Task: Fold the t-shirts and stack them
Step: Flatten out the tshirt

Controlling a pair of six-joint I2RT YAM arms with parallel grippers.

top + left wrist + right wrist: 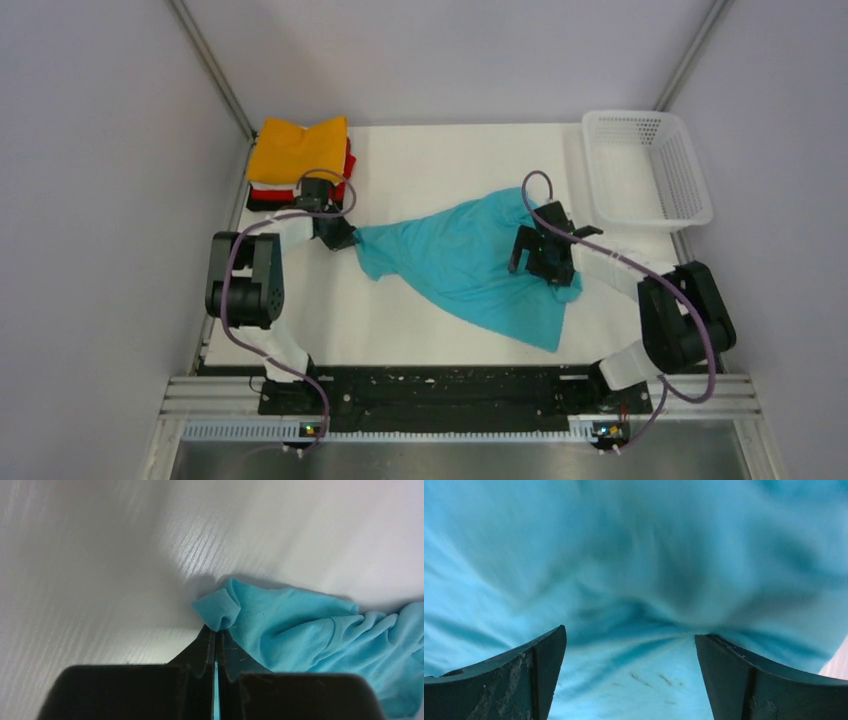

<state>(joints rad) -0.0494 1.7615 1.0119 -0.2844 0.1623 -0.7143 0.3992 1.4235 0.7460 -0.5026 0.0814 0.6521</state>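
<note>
Left gripper, jaws closed, pinches a corner of the turquoise t-shirt (crumpled mid-table), probably to draw it flat. The right gripper hovers wide open over the cloth, holding nothing. Folded stack, orange uppermost, sits far left. Its lower shirts are mostly hidden, and blur hides whether the right gripper touches cloth.

- The loose t-shirt lies across the middle of the table, running from centre-left towards the near right.
- The stack of folded t-shirts sits in the far left corner.
- The basket stands in the far right corner, behind the shirt's right end.
- The left gripper meets the shirt's left corner, just before the stack.
- The right gripper is over the shirt's right part.
</note>
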